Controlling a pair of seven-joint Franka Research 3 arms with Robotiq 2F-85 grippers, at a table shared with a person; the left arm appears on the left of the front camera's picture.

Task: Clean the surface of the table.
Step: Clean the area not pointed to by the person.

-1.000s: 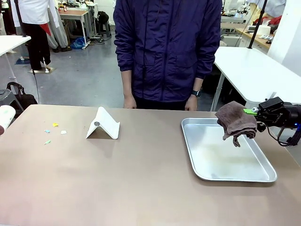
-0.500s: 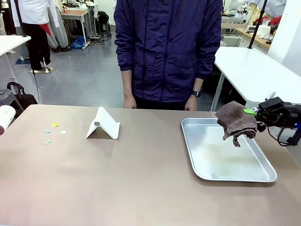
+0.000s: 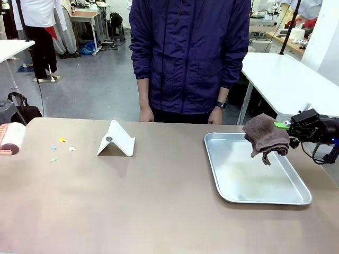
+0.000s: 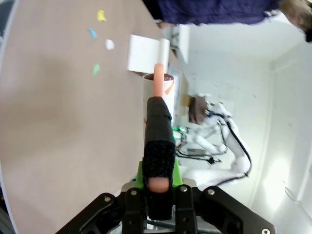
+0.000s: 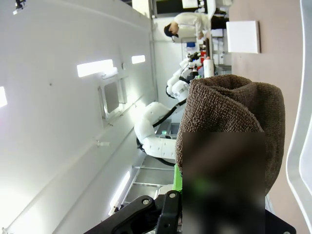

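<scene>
The taupe-brown table [image 3: 159,206] carries a few small coloured paper scraps [image 3: 62,140] near its left end. My left gripper [image 4: 158,184] is shut on the black-wrapped pink handle of a lint roller [image 4: 157,90]. The roller's white head [image 3: 11,138] hangs at the table's left edge, left of the scraps. My right gripper [image 3: 287,127] is shut on a brown cloth [image 3: 265,136], held up above the far right part of the silver tray [image 3: 233,193]. In the right wrist view the cloth [image 5: 234,107] bulges over the fingers and hides them.
A folded white stand [image 3: 116,140] sits on the table right of the scraps [image 4: 100,44]. A person in a dark blue jacket [image 3: 188,53] stands at the far edge, hands down. A white-topped table [image 3: 280,74] stands behind on the right.
The lint roller's head has moved in from the left edge and shows more fully. The right gripper and the cloth have not moved.
</scene>
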